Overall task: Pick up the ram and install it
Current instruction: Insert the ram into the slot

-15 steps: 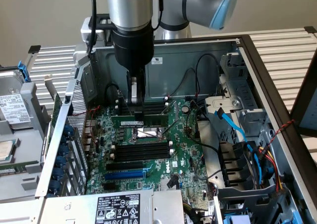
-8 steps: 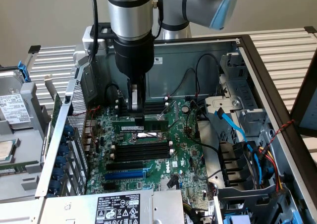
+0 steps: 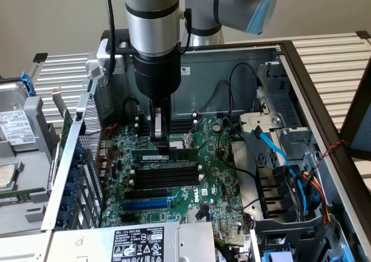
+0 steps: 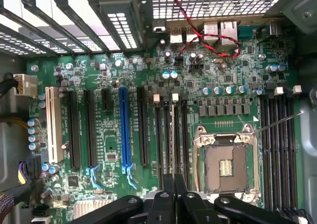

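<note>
Against motherboard [image 3: 217,178]: slim green white-labelled ram [image 3: 181,155]

- Ram [image 3: 179,154]: long, thin green circuit-board stick with a white label strip on its face.
- Pose: upright on its long edge, level.
- Location: along the black memory slots [image 3: 165,178], pinched by the gripper [image 3: 160,148].

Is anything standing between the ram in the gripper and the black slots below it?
Nothing visible does. The gripper is shut on the ram, which stands on edge over the black slots; no cable crosses there.
</note>
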Controlling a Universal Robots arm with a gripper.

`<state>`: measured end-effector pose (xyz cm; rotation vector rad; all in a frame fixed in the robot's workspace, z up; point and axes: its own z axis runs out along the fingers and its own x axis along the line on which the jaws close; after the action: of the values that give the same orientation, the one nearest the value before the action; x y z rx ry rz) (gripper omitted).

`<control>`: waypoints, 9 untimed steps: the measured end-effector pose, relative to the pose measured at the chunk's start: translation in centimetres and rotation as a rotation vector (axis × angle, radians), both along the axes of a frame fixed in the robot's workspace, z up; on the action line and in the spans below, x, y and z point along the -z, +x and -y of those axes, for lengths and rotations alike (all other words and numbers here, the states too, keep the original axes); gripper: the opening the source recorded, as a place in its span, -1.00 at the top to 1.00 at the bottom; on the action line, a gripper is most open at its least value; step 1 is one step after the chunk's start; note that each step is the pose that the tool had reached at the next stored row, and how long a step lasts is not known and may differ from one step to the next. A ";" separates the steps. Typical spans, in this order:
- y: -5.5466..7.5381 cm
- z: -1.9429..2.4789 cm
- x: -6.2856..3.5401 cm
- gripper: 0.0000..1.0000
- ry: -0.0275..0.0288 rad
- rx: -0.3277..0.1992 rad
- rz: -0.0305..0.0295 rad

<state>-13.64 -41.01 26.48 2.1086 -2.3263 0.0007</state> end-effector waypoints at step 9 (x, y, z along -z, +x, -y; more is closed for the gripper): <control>0.0 0.32 0.92 0.76 0.0000 0.000 -0.0003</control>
<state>-13.64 -41.33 25.57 2.1087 -2.3260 0.0004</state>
